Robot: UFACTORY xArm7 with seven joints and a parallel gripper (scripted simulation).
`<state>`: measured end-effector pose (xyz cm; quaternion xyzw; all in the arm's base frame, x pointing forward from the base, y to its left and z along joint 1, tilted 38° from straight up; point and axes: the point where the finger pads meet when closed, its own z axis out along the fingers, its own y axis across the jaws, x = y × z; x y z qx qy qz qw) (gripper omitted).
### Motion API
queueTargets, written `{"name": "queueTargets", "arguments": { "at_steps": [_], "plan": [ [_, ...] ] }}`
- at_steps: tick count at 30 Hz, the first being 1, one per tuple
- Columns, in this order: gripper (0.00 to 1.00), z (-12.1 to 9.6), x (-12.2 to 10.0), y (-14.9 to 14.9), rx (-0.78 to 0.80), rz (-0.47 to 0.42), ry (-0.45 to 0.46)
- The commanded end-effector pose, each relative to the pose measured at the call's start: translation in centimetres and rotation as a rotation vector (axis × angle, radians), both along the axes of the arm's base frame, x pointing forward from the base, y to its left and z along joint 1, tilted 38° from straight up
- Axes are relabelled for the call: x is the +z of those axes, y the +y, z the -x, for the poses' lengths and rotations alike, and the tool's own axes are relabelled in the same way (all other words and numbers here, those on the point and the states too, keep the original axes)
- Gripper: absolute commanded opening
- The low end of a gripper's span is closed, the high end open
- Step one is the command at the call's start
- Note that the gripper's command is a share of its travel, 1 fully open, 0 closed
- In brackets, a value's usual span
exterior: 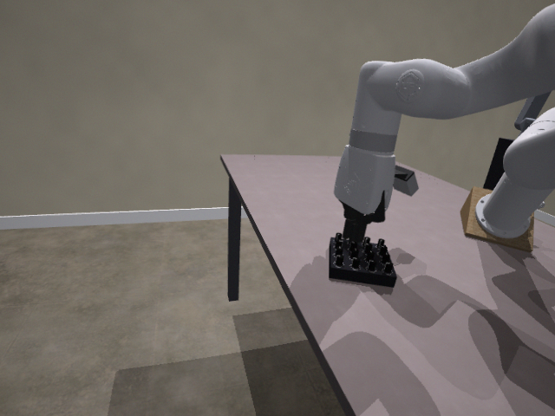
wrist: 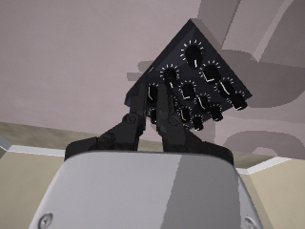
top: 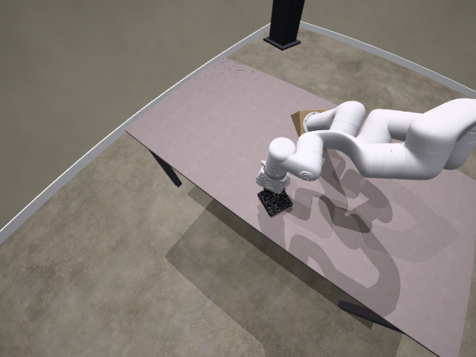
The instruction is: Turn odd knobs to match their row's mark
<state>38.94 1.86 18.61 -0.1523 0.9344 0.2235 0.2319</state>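
Claw [wrist: 153, 97]: we see it pinching one knob [wrist: 152, 93] at the box's left side, wrist view | knob box [exterior: 361, 263]: on the counter [exterior: 296, 197], near its front edge, frame centre.

Knob box [exterior: 361, 270] black, glossy; table [exterior: 286, 188] matt.

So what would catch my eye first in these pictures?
Probably the big white arm stretching across the pinkish table. Its dark gripper is clamped on one knob of a small black knob box that sits near the table's edge.
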Motion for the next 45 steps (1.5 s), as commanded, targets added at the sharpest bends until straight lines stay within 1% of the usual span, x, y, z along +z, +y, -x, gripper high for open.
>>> {"name": "queueTargets", "arguments": {
  "at_steps": [1,4,6,21,23,37,45],
  "plan": [
    [0.08,-0.05,0.09,-0.1,0.09,0.04,-0.061],
    [0.08,-0.05,0.09,-0.1,0.154,0.07,-0.101],
    [0.08,-0.05,0.09,-0.1,0.154,0.07,-0.101],
    [0.08,-0.05,0.09,-0.1,0.456,0.21,-0.288],
    [0.08,-0.05,0.09,-0.1,0.456,0.21,-0.288],
    [0.08,-0.05,0.09,-0.1,0.662,0.306,-0.415],
    [0.08,-0.05,0.09,-0.1,0.719,0.332,-0.45]
  ]
}}
